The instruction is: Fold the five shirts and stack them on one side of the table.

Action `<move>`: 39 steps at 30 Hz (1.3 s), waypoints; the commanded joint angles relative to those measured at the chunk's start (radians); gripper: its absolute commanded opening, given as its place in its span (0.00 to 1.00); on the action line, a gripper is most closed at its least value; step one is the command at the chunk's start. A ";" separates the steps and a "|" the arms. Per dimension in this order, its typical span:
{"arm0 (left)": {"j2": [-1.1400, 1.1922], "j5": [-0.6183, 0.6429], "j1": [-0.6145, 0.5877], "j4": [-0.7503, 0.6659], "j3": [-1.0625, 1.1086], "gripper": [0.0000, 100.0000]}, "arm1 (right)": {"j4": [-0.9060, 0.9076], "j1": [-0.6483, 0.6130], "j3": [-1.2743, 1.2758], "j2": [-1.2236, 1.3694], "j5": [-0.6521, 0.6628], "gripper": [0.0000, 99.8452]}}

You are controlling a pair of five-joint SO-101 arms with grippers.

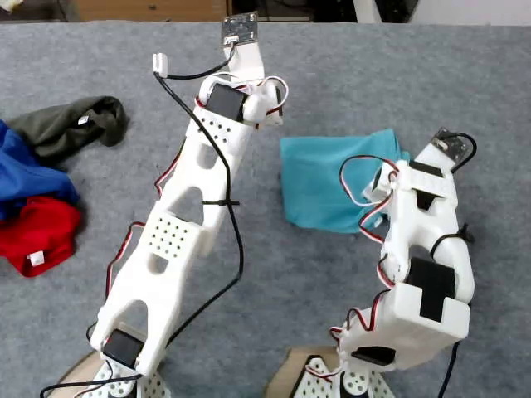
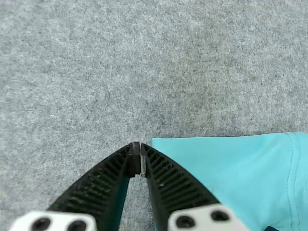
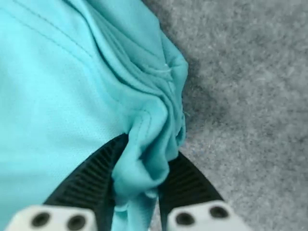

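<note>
Two ribbed black jaws of the left gripper (image 2: 138,153) meet tip to tip with nothing between them, just beside the crisp corner of the teal shirt (image 1: 323,186), which lies as a smooth, roughly square fold on the fuzzy grey table (image 1: 373,75). The right gripper (image 3: 149,149) pinches a bunched, wrinkled ridge of that thin cloth. Well apart, at the table's edge, three soft crumpled heaps touch: an olive shirt (image 1: 70,124), a blue shirt (image 1: 25,170) and a red shirt (image 1: 41,232).

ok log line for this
left gripper shut by teal shirt | right gripper shut on teal shirt | olive shirt, blue shirt, red shirt unfolded
</note>
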 commanded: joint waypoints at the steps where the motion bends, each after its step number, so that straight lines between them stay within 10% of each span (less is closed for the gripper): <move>1: -0.059 -0.009 -0.011 -0.018 -0.038 0.02 | 0.060 0.038 -0.050 -0.013 0.012 0.00; 39: -0.059 -0.009 -0.012 -0.014 -0.038 0.02 | 0.269 1.256 -0.064 -0.243 1.007 0.00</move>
